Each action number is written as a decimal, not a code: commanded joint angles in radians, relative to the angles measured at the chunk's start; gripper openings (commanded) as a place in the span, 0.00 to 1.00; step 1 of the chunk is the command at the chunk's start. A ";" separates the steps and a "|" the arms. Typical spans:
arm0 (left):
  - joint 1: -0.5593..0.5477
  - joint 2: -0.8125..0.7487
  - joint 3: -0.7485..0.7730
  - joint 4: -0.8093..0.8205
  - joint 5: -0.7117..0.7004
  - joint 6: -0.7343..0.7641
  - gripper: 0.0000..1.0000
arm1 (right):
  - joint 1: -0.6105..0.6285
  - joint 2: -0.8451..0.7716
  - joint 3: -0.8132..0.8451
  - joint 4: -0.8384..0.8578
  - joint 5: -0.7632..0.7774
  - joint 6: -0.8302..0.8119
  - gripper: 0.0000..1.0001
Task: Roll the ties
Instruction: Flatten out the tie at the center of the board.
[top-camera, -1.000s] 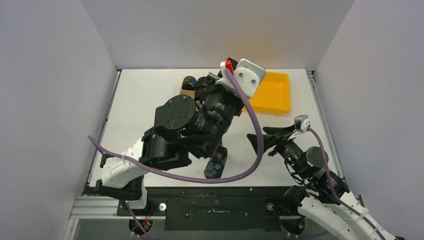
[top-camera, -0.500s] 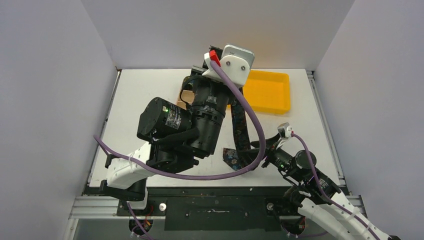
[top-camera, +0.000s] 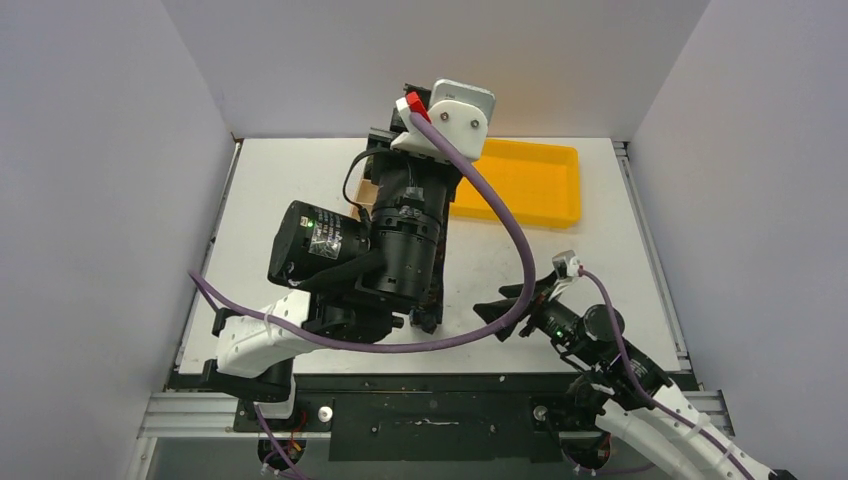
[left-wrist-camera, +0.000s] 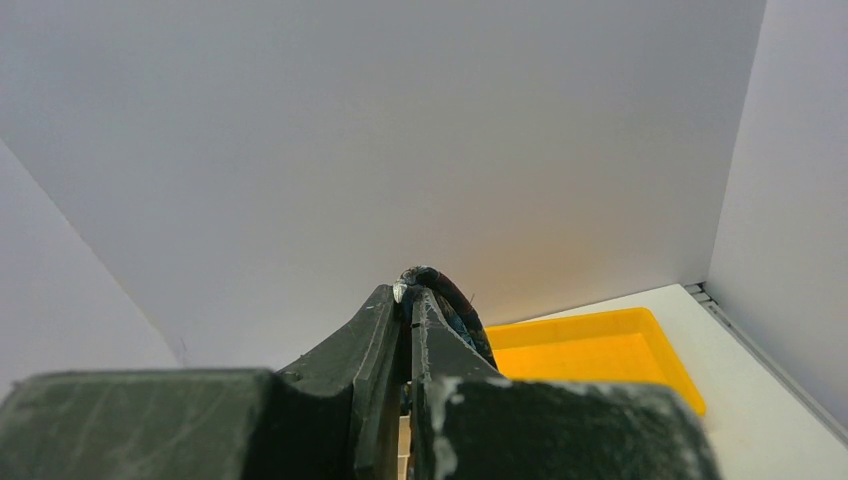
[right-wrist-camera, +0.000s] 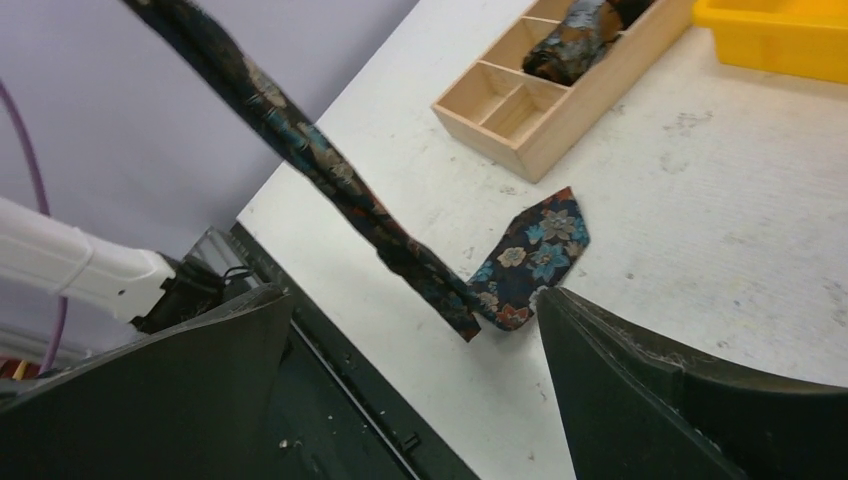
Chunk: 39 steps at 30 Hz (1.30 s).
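My right end effector is at 5 o'clock on the table, with its fingers spread wide and grasping nothing. Just ahead of it, the wide tip of the tie lies on the table, near the front edge. From there the narrow part climbs steeply toward 11 o'clock in my right wrist view. Farther away, at about 12 o'clock on the table, stands the wooden box with a rolled tie in one compartment. The yellow tray is at 1 o'clock. My left end effector is high above the far part of the table, clenched on the upper part of the tie.
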 joint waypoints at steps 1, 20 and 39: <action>0.017 0.004 0.033 0.195 -0.001 0.114 0.00 | 0.007 0.055 -0.022 0.238 -0.193 0.005 0.99; 0.062 0.110 0.141 0.350 0.301 0.037 0.00 | 0.614 0.731 0.263 0.734 0.229 -0.006 0.87; 0.102 0.054 0.025 0.461 0.111 0.155 0.00 | 0.040 1.014 0.082 1.228 0.365 0.762 0.90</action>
